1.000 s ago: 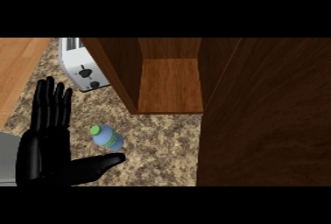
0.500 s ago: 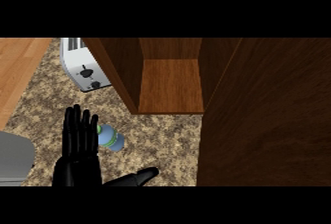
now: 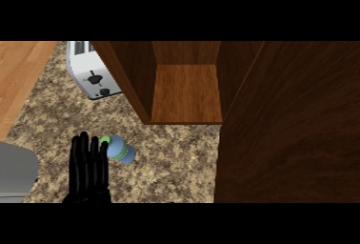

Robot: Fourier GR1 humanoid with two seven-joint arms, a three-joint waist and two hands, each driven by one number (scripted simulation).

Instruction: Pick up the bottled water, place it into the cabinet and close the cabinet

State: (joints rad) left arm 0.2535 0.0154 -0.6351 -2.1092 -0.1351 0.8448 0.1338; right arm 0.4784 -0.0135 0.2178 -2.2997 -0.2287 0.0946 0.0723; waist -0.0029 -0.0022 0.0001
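Note:
The bottled water [image 3: 121,149], pale blue with a green cap and a green band, stands upright on the speckled counter [image 3: 169,162]. My left hand [image 3: 88,167] comes in from the lower edge just left of it. Its fingers are straight and point away from me, and their right side is up against the bottle's cap end. The thumb is out of sight. The wooden cabinet [image 3: 185,93] stands open behind the bottle, showing a bare shelf. Its door [image 3: 290,125] hangs wide open at the right. My right hand is nowhere in the view.
A white toaster [image 3: 92,76] stands at the back left, beside the cabinet's left wall. A grey object [image 3: 14,174] sits at the lower left edge. A light wooden surface [image 3: 21,71] borders the counter on the left.
My left hand moved right to the bottle's side, then slid back a little toward me. Its thumb, spread out earlier, has dropped out of view. The bottle has stayed put.

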